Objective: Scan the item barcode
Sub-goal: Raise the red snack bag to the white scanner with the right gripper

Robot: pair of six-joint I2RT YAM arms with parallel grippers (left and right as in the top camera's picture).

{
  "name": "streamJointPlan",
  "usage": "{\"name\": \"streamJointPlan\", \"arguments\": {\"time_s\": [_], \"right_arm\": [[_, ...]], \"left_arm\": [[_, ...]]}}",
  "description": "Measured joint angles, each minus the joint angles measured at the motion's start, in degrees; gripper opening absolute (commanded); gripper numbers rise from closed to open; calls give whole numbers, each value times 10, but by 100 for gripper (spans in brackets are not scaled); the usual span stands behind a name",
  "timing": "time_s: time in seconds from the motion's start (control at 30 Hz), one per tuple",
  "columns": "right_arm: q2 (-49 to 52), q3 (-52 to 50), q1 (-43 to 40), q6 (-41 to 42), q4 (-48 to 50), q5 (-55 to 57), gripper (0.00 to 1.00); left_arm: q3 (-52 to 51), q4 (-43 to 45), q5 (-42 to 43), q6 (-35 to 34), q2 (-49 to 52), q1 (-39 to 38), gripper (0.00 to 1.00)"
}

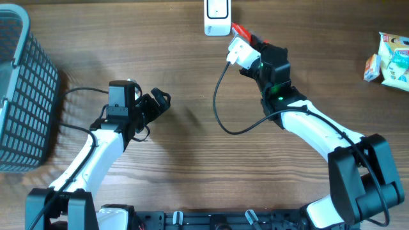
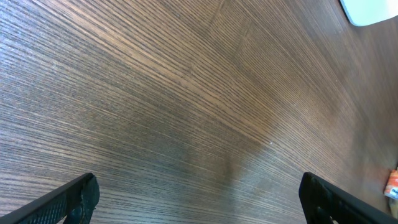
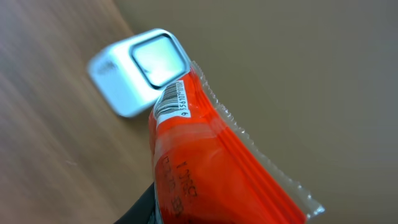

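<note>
I find the left gripper [image 1: 158,102] empty, fingers wide apart. The right gripper [image 1: 252,43] is clamped on the orange packet [image 3: 205,155], just beside the scanner [image 3: 140,68]. I judge the packet light, soft and slippery, best gripped mid-body, clear of the barcode [image 3: 173,102].

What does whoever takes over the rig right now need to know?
Left gripper: open, holding nothing, hanging over bare table.
Right gripper: shut on the orange packet, held off the table next to the white scanner.
The barcode is at the packet's far end and, in the wrist view, sits close to the scanner window.
Done: packet picked up and brought to the scanner.
Left: the pictures do not show whether the scan has registered, so I would confirm that, then set the packet down. More packets lie at the table's right edge, and a basket stands on the left.
</note>
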Motion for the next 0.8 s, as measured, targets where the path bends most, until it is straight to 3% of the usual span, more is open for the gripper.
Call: {"name": "streamJointPlan", "arguments": {"time_s": [0.3, 0.5, 0.67, 0.8], "right_arm": [[56, 2, 0, -179, 247, 82, 5], [182, 7, 0, -306, 405, 71, 4], [257, 64, 0, -343, 424, 61, 4], [269, 148, 0, -353, 352, 29, 4]], "left_arm": [[0, 0, -2, 0, 0, 0, 100], [0, 0, -4, 0, 0, 0, 100], [0, 0, -4, 0, 0, 0, 100], [0, 0, -4, 0, 0, 0, 100]]}}
